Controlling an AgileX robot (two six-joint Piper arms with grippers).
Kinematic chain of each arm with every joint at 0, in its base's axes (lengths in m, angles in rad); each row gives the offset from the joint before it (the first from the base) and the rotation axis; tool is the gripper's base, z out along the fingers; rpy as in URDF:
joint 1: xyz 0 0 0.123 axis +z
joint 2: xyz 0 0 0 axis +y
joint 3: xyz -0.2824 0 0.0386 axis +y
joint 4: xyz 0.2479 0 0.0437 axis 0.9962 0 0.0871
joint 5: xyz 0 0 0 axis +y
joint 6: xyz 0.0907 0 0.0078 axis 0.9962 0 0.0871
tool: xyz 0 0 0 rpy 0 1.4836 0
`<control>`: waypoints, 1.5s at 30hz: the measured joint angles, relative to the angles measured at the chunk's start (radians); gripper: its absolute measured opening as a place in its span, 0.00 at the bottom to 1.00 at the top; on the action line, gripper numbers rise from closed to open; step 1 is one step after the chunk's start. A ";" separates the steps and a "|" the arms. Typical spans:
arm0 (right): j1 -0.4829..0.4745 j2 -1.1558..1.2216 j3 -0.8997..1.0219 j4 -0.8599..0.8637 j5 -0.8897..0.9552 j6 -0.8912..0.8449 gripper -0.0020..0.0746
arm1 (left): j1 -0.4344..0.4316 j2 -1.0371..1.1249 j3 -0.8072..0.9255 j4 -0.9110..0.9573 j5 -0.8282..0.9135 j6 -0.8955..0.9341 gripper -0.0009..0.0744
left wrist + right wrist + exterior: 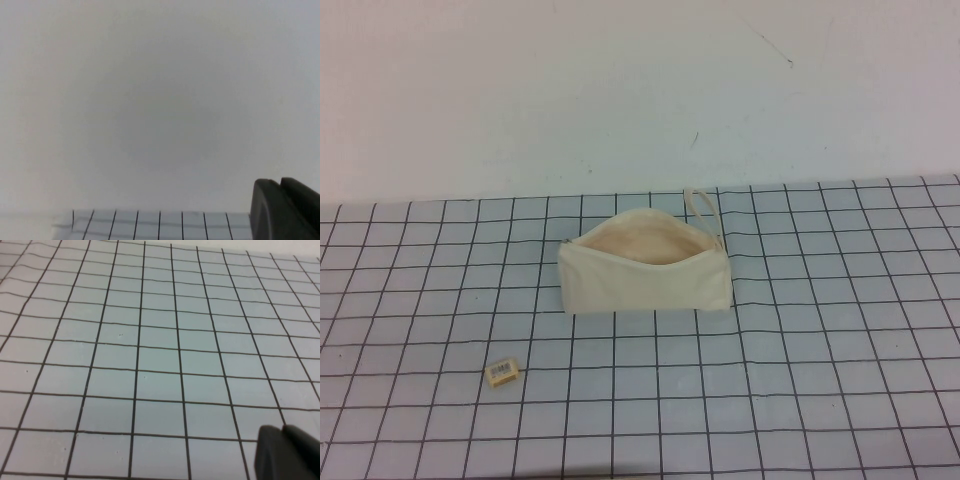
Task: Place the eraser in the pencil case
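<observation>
The cream-white pencil case (645, 275) lies in the middle of the checked table in the high view, its zip open and the pale peach lining showing, a loop strap (701, 205) at its far right end. The tiny tan-yellow eraser (501, 372) with a white label lies on the table to the near left of the case, apart from it. Neither arm shows in the high view. My left gripper (279, 182) is shut and empty, facing the white wall. My right gripper (282, 429) is shut and empty above bare checked table. Neither wrist view shows the eraser or the case.
The table is a pale sheet with a black grid (820, 350). A white wall (620, 90) rises behind its far edge.
</observation>
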State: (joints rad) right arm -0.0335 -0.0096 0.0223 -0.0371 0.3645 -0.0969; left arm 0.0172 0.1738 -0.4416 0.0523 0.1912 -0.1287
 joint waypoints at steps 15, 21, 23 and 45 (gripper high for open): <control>0.000 0.000 0.000 0.000 0.000 0.000 0.02 | 0.000 0.756 -0.255 -0.282 0.308 0.120 0.01; 0.000 0.000 0.000 0.000 0.000 0.000 0.02 | -0.011 1.023 -0.479 -0.334 0.559 0.460 0.01; 0.000 0.000 0.000 0.000 0.000 0.000 0.02 | -0.030 1.103 -0.533 -0.337 0.587 0.572 0.01; 0.000 0.000 0.000 0.000 0.000 0.000 0.02 | -0.325 1.655 -0.699 0.058 0.436 0.614 0.61</control>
State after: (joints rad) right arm -0.0335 -0.0096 0.0223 -0.0371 0.3645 -0.0969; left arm -0.3080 1.8286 -1.1407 0.1106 0.6274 0.4854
